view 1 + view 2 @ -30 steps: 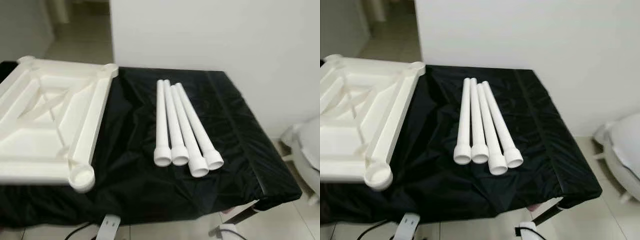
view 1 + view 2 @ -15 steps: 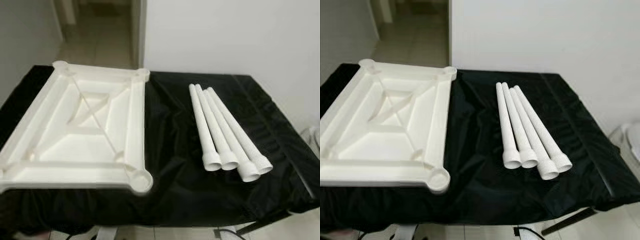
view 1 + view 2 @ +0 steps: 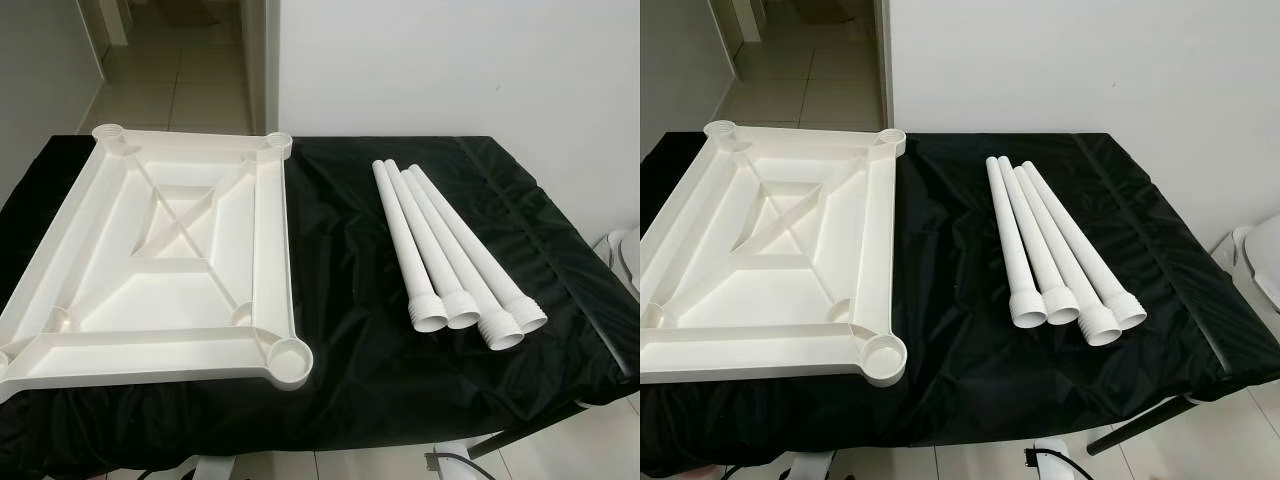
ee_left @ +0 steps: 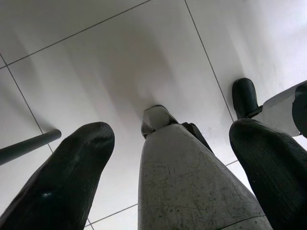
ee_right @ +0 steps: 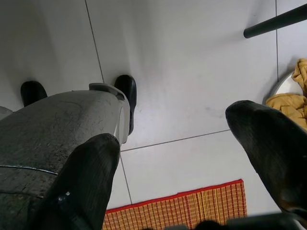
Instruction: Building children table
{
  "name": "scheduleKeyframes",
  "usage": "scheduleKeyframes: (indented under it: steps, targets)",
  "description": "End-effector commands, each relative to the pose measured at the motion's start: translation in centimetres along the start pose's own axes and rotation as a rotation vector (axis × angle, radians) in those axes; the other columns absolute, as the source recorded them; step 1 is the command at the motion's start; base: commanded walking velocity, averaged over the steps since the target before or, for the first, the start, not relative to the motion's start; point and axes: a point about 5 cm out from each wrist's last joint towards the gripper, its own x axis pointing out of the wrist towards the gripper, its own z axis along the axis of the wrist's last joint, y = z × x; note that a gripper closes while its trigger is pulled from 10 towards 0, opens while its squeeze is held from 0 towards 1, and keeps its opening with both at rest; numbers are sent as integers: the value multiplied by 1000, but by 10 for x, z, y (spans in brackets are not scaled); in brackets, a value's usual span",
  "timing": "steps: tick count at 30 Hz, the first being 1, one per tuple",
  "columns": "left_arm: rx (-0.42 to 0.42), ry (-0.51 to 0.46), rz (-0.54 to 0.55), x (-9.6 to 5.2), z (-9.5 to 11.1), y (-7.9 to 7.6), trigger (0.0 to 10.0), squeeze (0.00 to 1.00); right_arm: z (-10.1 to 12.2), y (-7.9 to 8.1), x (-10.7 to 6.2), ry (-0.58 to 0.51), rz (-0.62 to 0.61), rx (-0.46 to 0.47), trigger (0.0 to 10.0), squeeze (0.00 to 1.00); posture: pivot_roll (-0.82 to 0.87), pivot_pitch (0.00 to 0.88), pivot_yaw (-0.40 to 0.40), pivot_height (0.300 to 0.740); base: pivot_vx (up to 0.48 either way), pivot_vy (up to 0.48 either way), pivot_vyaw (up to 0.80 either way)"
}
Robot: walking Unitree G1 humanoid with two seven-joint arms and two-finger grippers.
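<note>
A white plastic table top (image 3: 272,250) lies upside down on the left half of a black-covered table (image 3: 340,290), with a round leg socket (image 3: 289,360) at its near right corner. Several white table legs (image 3: 440,250) lie side by side to its right, threaded wide ends toward me. Both arms hang idle over the floor. In the left wrist view my left gripper (image 4: 168,172) is open above the tiles, and in the right wrist view my right gripper (image 5: 180,167) is open too. Neither holds anything.
A white wall stands behind the table, with a tiled hallway (image 3: 190,70) at the back left. A white rounded object (image 3: 1260,260) sits at the right edge. A black table leg (image 3: 1130,432) angles down at the front right. A striped mat (image 5: 192,206) and yellow cloth (image 5: 292,96) lie on the floor.
The camera has swung left and the picture has sharpened, so the whole table top is now in view. The table top and legs have not moved on the cloth.
</note>
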Motion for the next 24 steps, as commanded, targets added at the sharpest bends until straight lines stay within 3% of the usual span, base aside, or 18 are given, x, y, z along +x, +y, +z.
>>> scheduleKeyframes:
  steps: [1, 12, 24]
  targets:
    - [-179, -110, 50, -8, -7, 26, 10000, 0, 13, -3, -1, -124, 82, 23, 10000, 0, 53, 0, -11, 740, 0, 0, 0]
    - [-216, -96, 52, -10, -14, 30, 10000, 0, 9, 1, -1, -107, 78, 31, 10000, 0, 48, 0, -2, 740, 0, 0, 0]
    - [-216, -59, 31, -13, -29, 26, 10000, 0, -15, -4, -6, -63, 72, 74, 10000, 0, 20, 51, 37, 740, 0, 0, 0]
